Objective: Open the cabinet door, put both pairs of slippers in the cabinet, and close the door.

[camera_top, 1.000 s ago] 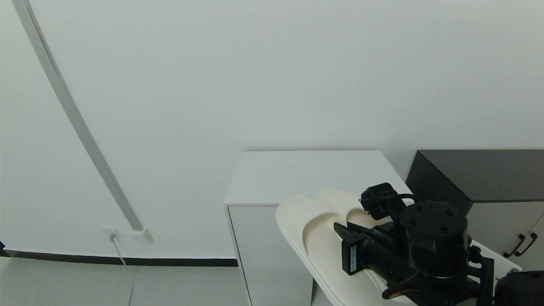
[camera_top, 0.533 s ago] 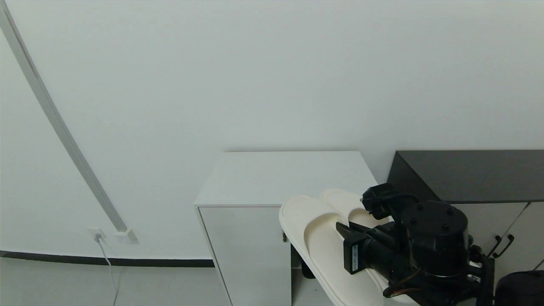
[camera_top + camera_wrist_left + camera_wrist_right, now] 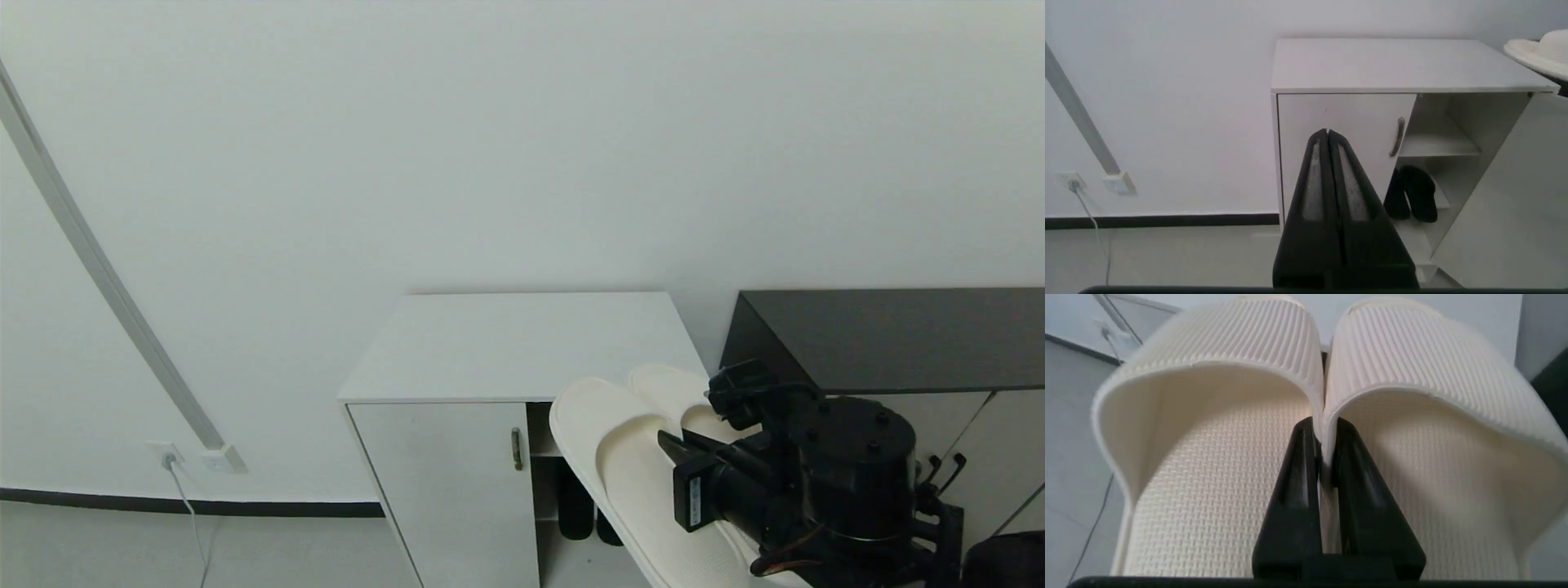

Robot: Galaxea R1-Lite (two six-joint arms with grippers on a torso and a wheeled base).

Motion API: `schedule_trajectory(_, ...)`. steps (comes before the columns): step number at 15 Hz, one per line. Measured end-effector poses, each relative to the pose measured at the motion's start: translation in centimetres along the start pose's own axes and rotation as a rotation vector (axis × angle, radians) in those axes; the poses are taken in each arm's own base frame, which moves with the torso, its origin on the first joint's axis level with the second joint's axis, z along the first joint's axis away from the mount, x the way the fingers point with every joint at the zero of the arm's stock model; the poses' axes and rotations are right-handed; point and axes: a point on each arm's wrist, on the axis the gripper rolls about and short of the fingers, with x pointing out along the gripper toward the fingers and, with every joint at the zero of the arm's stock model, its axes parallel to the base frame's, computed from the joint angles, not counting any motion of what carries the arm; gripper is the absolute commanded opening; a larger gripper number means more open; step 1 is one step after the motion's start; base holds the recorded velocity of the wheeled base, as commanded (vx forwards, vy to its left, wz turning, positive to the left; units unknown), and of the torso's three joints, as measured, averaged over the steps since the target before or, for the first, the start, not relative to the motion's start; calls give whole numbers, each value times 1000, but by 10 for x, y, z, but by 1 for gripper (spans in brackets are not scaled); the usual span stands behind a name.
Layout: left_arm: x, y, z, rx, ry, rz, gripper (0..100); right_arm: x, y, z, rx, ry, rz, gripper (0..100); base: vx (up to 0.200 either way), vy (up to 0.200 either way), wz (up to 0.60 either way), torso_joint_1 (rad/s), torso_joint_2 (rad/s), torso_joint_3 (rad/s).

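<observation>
The pair of cream slippers (image 3: 620,457) is clamped by its inner edges between the fingers of the right gripper (image 3: 1324,439), in front of the open right side of the white cabinet (image 3: 506,343). A dark pair (image 3: 1411,192) sits inside the cabinet under a shelf. The left gripper (image 3: 1328,135) is clenched and empty, facing the cabinet's closed left door (image 3: 445,482).

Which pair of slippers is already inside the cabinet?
The black pair, standing in the cabinet under its shelf; the cream pair is clamped in the right gripper outside.
</observation>
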Motion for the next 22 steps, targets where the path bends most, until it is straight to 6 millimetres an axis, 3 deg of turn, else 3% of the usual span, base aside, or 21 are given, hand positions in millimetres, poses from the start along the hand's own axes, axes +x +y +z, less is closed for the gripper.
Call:
schedule_trajectory(8,0,0,0,1,0,0,0,2,-1,-8,-9,20,-3,0,0,0,0,-6,8,9)
schedule_trajectory(22,0,0,0,0,0,0,0,3,0,-13,-18,39,3,0,0,0,0,-154,351,186)
